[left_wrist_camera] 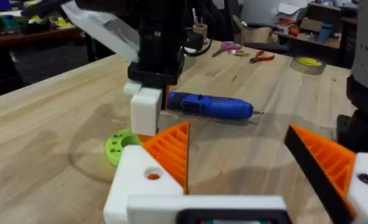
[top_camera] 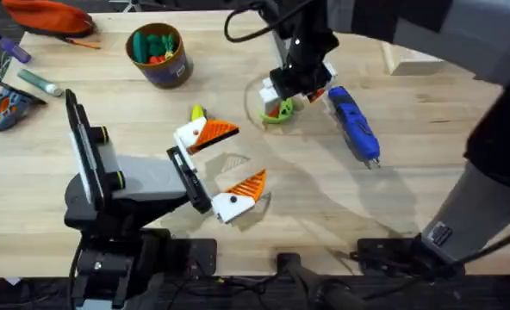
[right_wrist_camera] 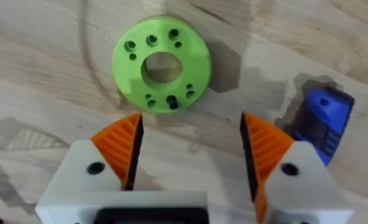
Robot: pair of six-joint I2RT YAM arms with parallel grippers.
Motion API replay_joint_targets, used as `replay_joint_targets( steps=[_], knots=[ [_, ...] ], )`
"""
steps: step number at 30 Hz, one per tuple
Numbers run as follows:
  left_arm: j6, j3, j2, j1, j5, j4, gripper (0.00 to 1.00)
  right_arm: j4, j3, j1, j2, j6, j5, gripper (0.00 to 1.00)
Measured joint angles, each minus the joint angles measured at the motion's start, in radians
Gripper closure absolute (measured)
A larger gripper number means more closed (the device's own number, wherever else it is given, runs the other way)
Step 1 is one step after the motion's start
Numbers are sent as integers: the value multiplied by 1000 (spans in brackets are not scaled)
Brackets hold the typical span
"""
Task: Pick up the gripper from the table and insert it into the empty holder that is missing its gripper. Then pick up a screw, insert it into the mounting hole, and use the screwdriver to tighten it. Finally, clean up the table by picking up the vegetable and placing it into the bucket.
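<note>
Overhead: the right end effector (top_camera: 296,93) hangs pointing down over the far middle of the bench (top_camera: 324,207), right above the green disc (top_camera: 276,114). The screwdriver (top_camera: 353,126) lies flat on the wood just beside it, at about 4 o'clock from it, its long axis running from 11 o'clock at the butt to 5 o'clock at the metal bit. The left end effector (top_camera: 222,165) sits well apart at 8 o'clock from the screwdriver, so the right arm is clearly the nearer one. The bucket (top_camera: 159,54) stands far off at 10 o'clock, with coloured items inside. A small yellow-green piece (top_camera: 197,113), probably the vegetable, lies just beyond the left end effector.

Left wrist: the left end effector (left_wrist_camera: 246,162) has its two orange ribbed pads (left_wrist_camera: 171,152) wide apart, holding nothing. Beyond them the screwdriver (left_wrist_camera: 212,106) lies broadside, bit pointing away from the right arm's white finger base (left_wrist_camera: 145,111).

Right wrist: the right end effector (right_wrist_camera: 190,155) is spread, nothing between its fingers, with the green disc (right_wrist_camera: 161,64) directly below and the screwdriver's blue butt (right_wrist_camera: 321,121) just outside one finger. Judging from this, a short sideways shift would bring the fingers across the blue barrel.
</note>
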Motion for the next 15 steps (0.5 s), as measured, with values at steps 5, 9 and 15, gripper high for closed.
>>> replay_joint_targets(
  steps=[5, 9, 15],
  knots=[
    [0, 0, 0, 0, 0, 0, 16, 24, 0, 0, 35, 0, -15, 206],
    [0, 0, 0, 0, 0, 0, 15, 52, 0, 0, 36, 1, -26, 216],
    [0, 0, 0, 0, 0, 0, 15, 65, 0, 0, 41, 3, -31, 341]
  ],
)
